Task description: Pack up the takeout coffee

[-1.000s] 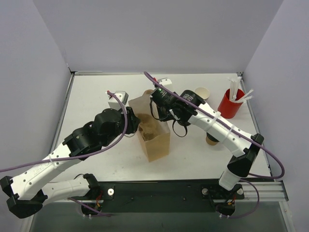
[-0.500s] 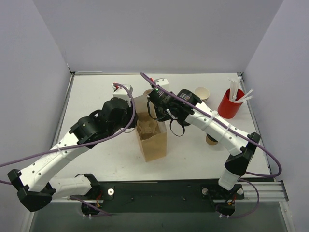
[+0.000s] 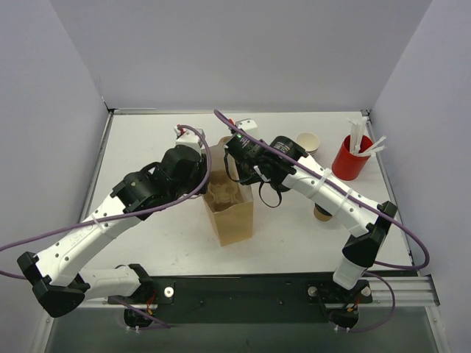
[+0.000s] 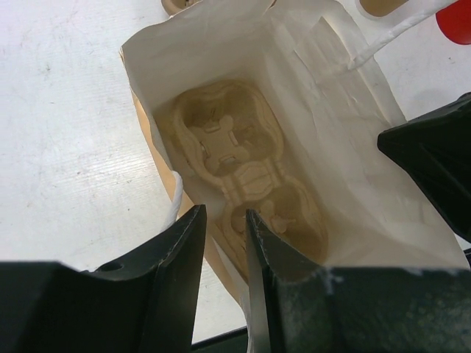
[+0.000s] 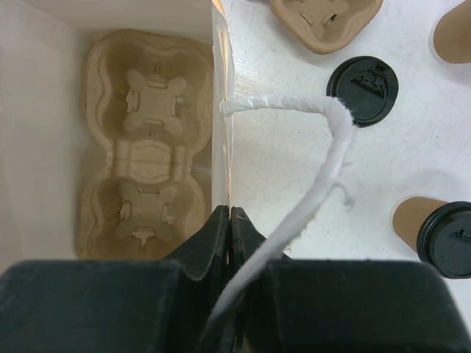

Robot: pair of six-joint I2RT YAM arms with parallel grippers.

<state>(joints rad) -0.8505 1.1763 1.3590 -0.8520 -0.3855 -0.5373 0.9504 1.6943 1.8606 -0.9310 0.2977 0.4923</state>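
- The right gripper [image 5: 228,217] is pinched together on the right wall of the brown paper bag [image 3: 234,217]. The left gripper [image 4: 222,218] has its jaws apart, astride the bag's left wall.
- The takeout coffee [image 3: 308,139] stands on the table at the far right, near the red cup [image 3: 349,158], outside the bag.
- Pulling the walls too far apart could tear the thin paper or tip the bag.
- If one arm lets go to fetch the cup, the mouth may sag over the cup carrier [image 5: 143,140], and the loose white handle [image 5: 324,169] could snag a finger.
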